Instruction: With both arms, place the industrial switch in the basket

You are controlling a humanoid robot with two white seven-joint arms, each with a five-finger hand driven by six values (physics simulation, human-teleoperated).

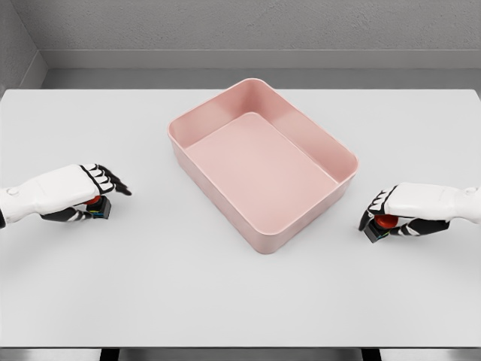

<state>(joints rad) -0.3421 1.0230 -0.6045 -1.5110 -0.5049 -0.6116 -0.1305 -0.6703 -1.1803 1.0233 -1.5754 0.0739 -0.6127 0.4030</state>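
Observation:
A pink rectangular basket (342, 154) sits turned at an angle in the middle of the white table (240, 301). At the left, my left hand (101, 194) lies over a small dark industrial switch with a red button (98, 205), fingers still open, reaching out past it. At the right, my right hand (379, 214) covers a second dark switch with a red button (381, 225), fingers curled on it. Both switches rest on the table and are mostly hidden under the hands. Nothing lies inside the basket.
The table's far edge meets a grey wall and floor strip. Its front edge runs along the bottom of the head view.

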